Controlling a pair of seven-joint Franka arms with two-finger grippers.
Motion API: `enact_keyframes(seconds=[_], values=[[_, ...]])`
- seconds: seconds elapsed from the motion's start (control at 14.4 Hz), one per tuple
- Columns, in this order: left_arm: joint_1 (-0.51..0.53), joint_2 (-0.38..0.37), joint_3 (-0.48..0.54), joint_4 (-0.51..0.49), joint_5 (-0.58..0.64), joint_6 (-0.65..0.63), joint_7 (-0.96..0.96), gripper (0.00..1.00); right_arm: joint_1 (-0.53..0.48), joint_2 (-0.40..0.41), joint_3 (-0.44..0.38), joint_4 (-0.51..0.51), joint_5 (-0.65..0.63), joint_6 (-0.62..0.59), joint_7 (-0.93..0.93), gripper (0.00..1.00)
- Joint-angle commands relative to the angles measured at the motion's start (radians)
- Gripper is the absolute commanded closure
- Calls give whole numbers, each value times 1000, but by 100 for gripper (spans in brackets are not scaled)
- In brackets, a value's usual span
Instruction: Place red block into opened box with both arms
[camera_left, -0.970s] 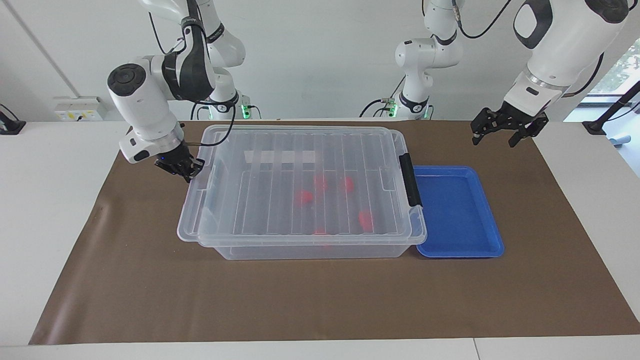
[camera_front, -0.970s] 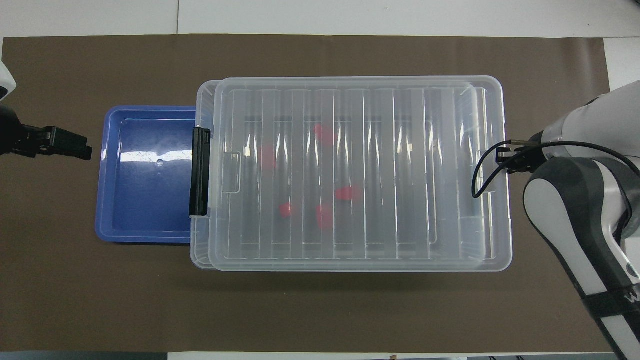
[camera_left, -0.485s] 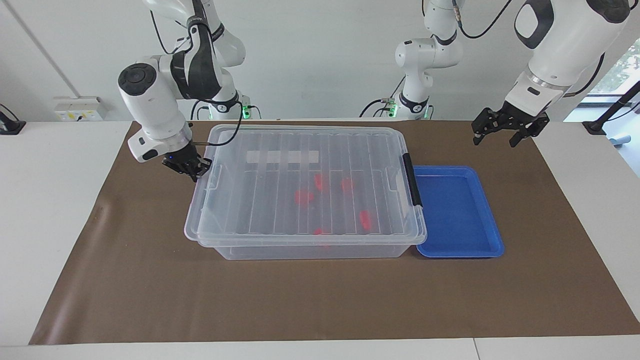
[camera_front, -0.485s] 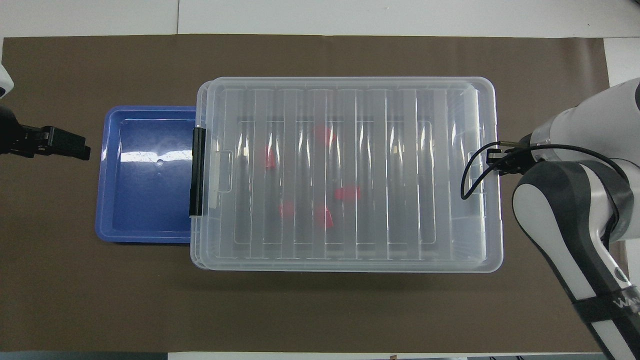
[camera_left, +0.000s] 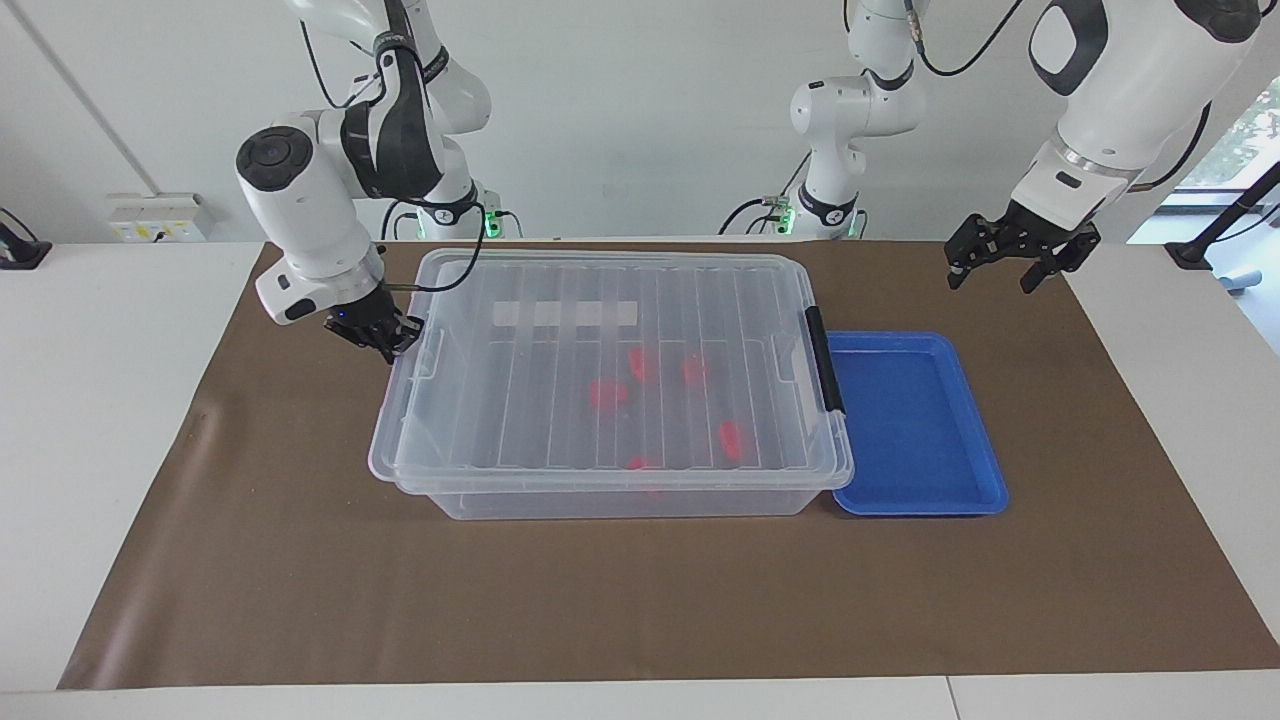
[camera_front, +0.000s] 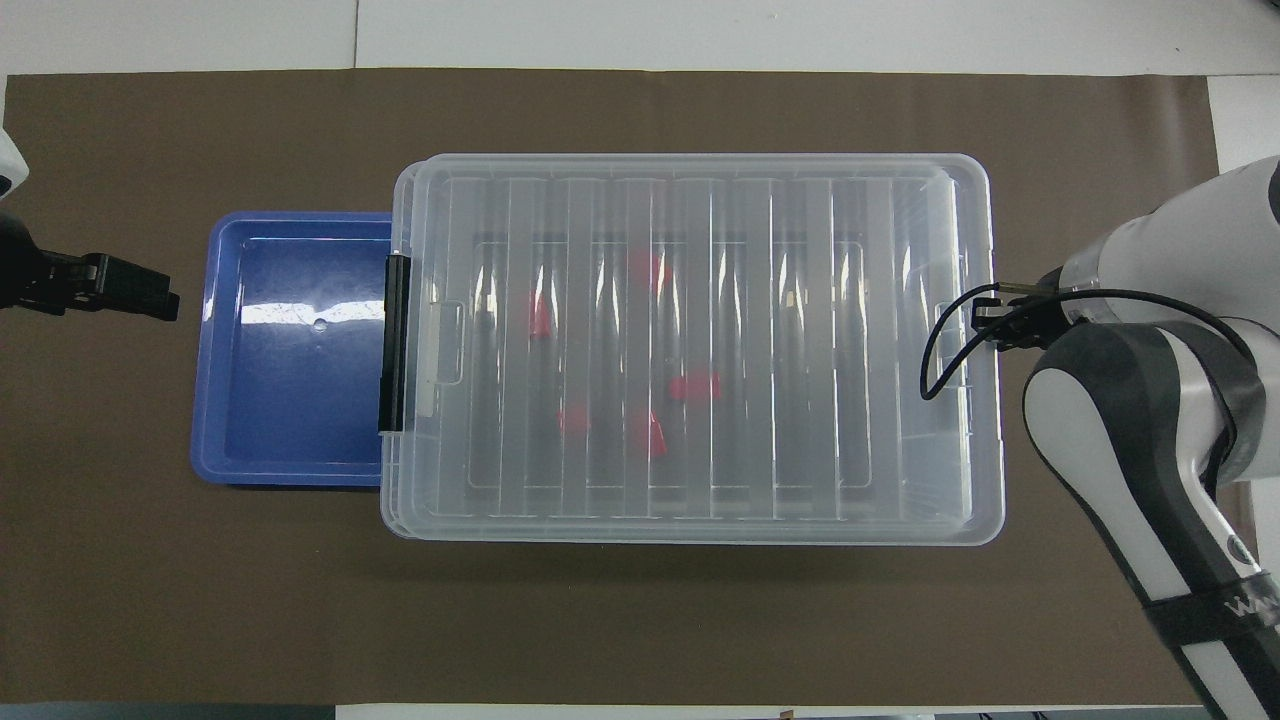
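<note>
Clear plastic box (camera_left: 610, 480) sits mid-table with its ribbed lid (camera_left: 610, 370) resting flat on top, and through it I see five red blocks (camera_left: 607, 393) lying inside, beside a blue tray (camera_left: 915, 425) toward the left arm's end. My right gripper (camera_left: 385, 340) is clenched on the lid's edge at the right arm's end. My left gripper (camera_left: 1008, 262) hangs with jaws spread, holding nothing, over the brown mat (camera_left: 640, 600) near the tray.

facing camera high, overhead steep, both share box (camera_left: 610, 380)
</note>
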Motion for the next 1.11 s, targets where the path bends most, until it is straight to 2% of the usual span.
enact_keyframes(seconds=[0.0, 0.42, 0.69, 0.76, 0.83, 1.04], values=[[3, -20, -1, -17, 20, -6, 13, 0, 18, -25, 5, -28, 5, 14, 61, 100], [9, -23, -1, -20, 20, -9, 5, 0, -2, -15, 2, 7, 5, -12, -32, 100], [11, -23, 2, -20, 20, -8, 5, 0, -48, 7, -2, 188, 6, -214, -46, 100], [11, -23, 2, -20, 20, -8, 4, 0, -63, 2, -2, 222, 8, -260, -52, 57], [11, -23, 0, -20, 20, -8, 5, 0, -71, -9, -2, 243, 8, -293, -74, 1], [11, -23, 0, -20, 20, -8, 4, 0, -79, -16, -6, 334, 5, -357, -80, 0]])
